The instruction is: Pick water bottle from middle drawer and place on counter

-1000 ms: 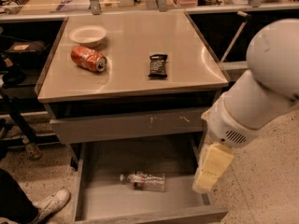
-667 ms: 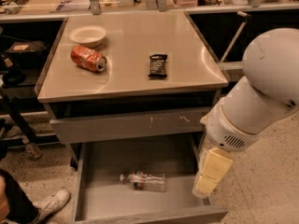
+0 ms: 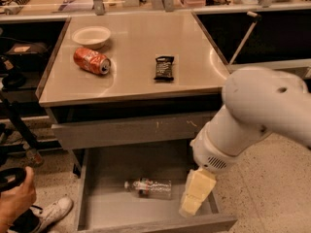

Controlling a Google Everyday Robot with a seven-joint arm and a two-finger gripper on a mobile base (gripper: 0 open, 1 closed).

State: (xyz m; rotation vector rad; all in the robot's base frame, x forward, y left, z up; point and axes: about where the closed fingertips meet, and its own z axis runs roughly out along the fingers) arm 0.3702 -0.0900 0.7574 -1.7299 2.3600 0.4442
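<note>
The water bottle [image 3: 148, 188] lies on its side on the floor of the open middle drawer [image 3: 104, 203], cap to the left. My gripper [image 3: 197, 196], pale yellow at the end of the white arm [image 3: 252, 115], hangs inside the drawer's right part. It is just right of the bottle and not touching it. The counter [image 3: 136, 38] tops the cabinet above the drawer.
On the counter lie a dented red soda can [image 3: 91, 60], a white bowl [image 3: 91, 35] and a black snack bar [image 3: 164, 67]. A shut drawer front with pale scratches [image 3: 126, 130] sits above the open drawer. A person's hand [image 3: 15, 198] and shoe [image 3: 48, 214] are at bottom left.
My gripper has moved left and down inside the drawer, closer to the bottle. The bottle has not moved. A person's hand has come into view at bottom left.
</note>
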